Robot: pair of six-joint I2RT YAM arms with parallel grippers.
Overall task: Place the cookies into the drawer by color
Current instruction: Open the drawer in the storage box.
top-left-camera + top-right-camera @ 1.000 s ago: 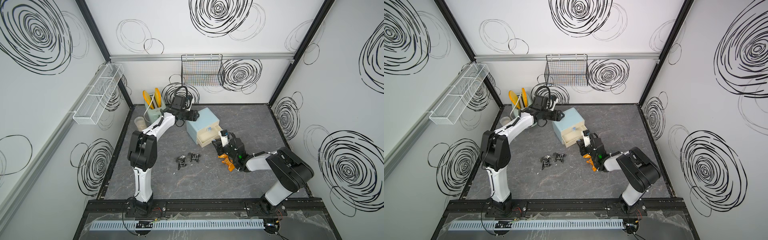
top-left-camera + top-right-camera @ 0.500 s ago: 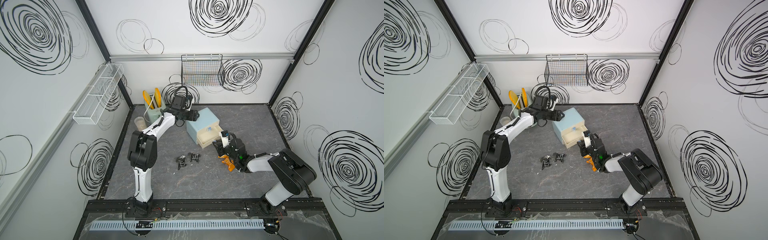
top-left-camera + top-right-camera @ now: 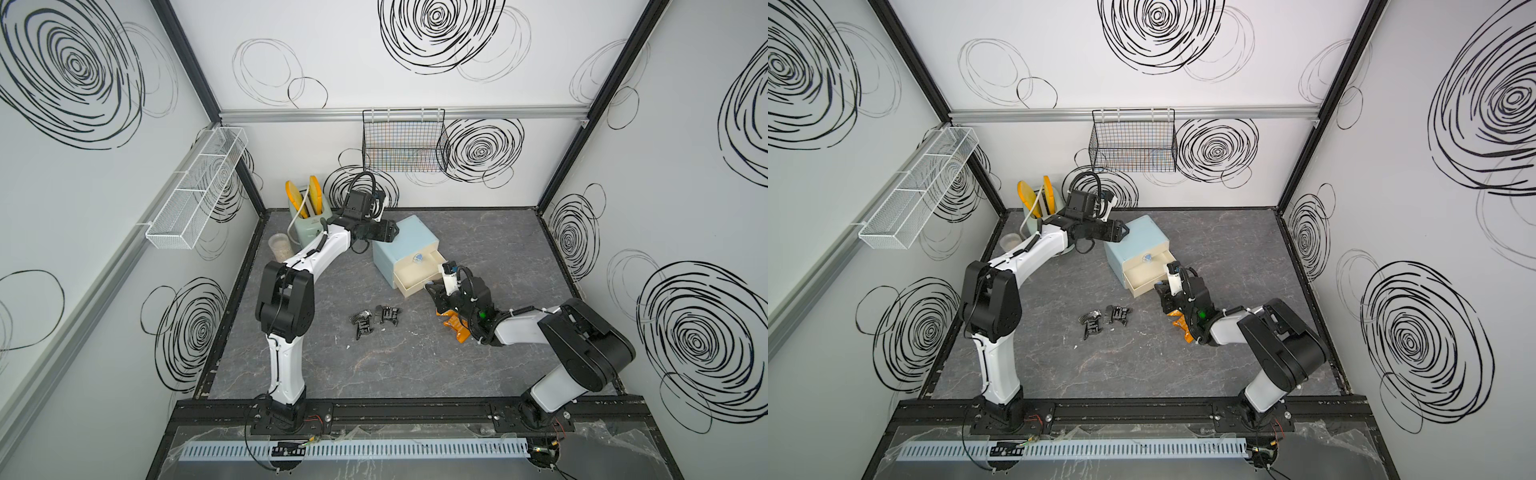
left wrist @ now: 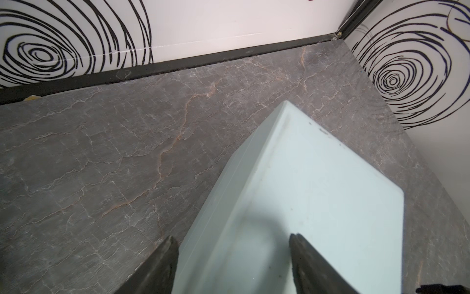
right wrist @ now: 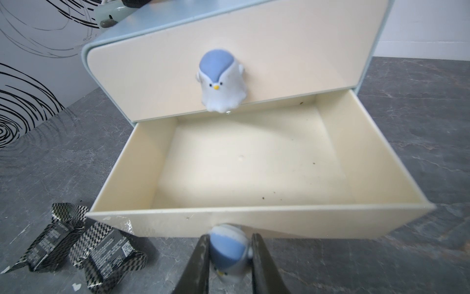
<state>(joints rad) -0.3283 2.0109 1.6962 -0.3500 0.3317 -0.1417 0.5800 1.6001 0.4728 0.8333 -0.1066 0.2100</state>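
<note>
Barely anything has moved since a second ago: our right arm's elbow has shifted a shade, and both grippers sit where they were. Our right gripper [image 5: 230, 236] is clamped on the blue penguin knob [image 5: 226, 250] of the bottom tray [image 5: 254, 219]. That tray stands pulled out of the drawer [image 3: 405, 245], at the centre of both top views. Our left gripper [image 4: 232, 236] hangs with jaws apart over the drawer's rear corner. Black cookies [image 3: 388, 314] lie on the table [image 3: 478, 232], below and left of the tray. An orange cookie [image 3: 457, 332] lies under our right wrist.
</note>
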